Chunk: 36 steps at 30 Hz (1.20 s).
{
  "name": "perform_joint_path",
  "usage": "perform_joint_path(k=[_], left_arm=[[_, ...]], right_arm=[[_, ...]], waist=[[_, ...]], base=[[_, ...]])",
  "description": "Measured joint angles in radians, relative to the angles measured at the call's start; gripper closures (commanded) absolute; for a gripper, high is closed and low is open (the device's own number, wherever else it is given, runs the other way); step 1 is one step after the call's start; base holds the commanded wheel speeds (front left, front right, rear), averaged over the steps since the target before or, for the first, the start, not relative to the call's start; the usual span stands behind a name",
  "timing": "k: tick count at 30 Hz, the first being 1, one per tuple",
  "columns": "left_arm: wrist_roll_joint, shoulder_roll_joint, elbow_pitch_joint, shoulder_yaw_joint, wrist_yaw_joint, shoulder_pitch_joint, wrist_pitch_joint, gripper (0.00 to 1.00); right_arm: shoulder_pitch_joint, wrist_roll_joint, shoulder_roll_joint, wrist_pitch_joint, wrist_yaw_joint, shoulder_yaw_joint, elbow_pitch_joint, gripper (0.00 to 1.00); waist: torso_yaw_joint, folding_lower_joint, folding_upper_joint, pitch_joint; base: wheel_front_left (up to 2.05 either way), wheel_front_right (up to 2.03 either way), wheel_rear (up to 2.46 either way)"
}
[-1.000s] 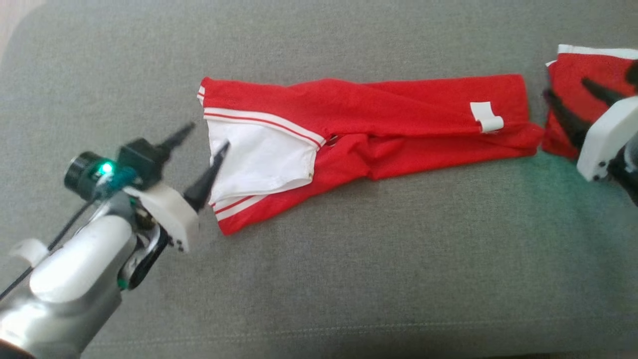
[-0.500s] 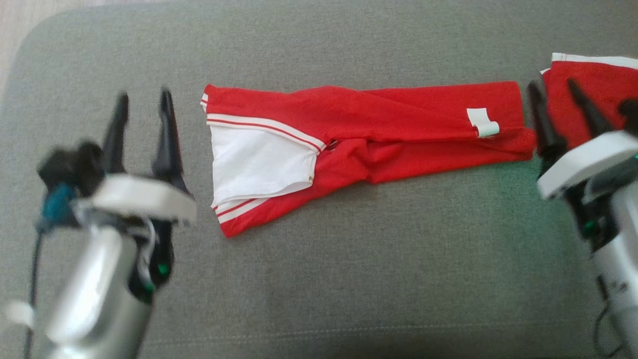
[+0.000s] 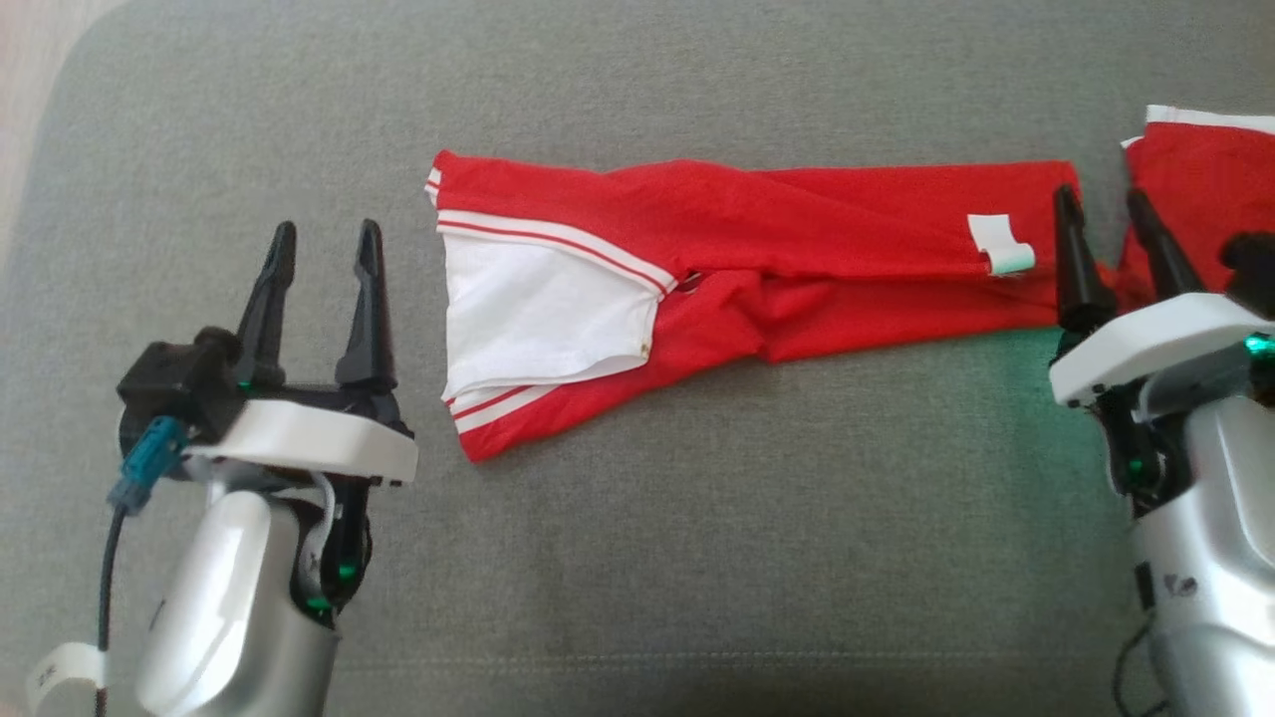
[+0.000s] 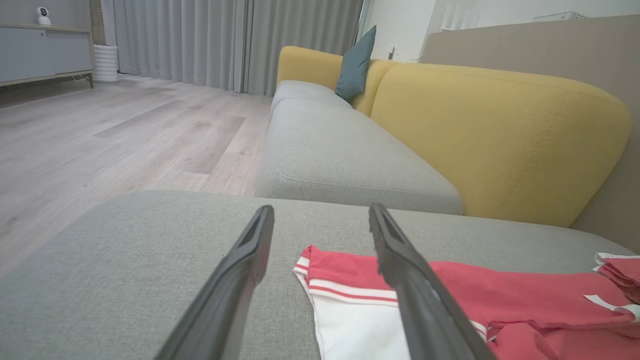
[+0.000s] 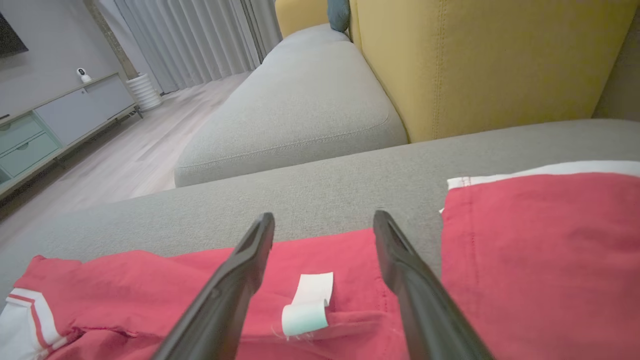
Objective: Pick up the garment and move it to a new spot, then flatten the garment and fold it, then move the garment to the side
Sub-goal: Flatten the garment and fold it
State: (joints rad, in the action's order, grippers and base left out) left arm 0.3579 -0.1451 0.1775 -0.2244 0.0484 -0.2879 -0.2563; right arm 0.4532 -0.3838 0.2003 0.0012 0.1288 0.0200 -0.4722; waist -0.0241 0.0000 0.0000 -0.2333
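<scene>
The garment (image 3: 797, 249) is red with white stripes and a white lining, folded into a long band across the grey cushion (image 3: 697, 558). A white label (image 3: 1001, 244) sticks out near its right end. My left gripper (image 3: 319, 234) stands open just left of the white-lined end, apart from it; in the left wrist view the garment (image 4: 450, 305) lies below and right of the open fingers. My right gripper (image 3: 1101, 204) is open over the garment's right end; the right wrist view has the label (image 5: 307, 307) between its open fingers, which hold nothing.
A second red piece with a white edge (image 3: 1200, 189) lies at the far right, also large in the right wrist view (image 5: 540, 250). Behind are a yellow sofa back (image 4: 495, 135), another grey seat cushion (image 4: 330, 150), a teal pillow (image 4: 355, 65) and wood floor (image 4: 100, 135).
Both arms have swung so their fingers point away from me: the left gripper drew back from the garment's white end, the right shifted left onto the garment's right end. The head camera has shifted slightly.
</scene>
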Motion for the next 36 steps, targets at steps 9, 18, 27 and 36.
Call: perform_joint_path(k=[9,18,27,36], left_arm=[[-0.053,0.057,0.030,0.048,-0.065,-0.005,0.000,0.00],[-0.084,0.084,0.053,0.081,-0.103,-0.009,0.000,0.00],[-0.103,0.093,0.059,0.107,-0.113,-0.013,0.000,0.00],[-0.110,0.103,0.061,0.112,-0.128,-0.030,0.000,0.00]], right_arm=[[0.034,0.008,-0.096,0.069,0.000,-0.141,-0.103,0.00],[0.094,0.113,-0.120,0.065,0.000,-0.284,-0.182,0.00],[0.096,0.217,-0.128,0.109,0.000,-0.377,-0.230,0.00],[0.103,0.235,-0.132,0.164,0.000,-0.364,-0.224,0.00]], waist=[[-0.038,0.0001,0.0000,-0.039],[-0.060,0.0001,0.0000,-0.065],[-0.055,0.0001,0.0000,-0.063],[-0.046,0.0000,0.0000,-0.078]], base=[[0.00,0.00,0.00],[0.00,0.00,0.00],[0.00,0.00,0.00],[0.00,0.00,0.00]])
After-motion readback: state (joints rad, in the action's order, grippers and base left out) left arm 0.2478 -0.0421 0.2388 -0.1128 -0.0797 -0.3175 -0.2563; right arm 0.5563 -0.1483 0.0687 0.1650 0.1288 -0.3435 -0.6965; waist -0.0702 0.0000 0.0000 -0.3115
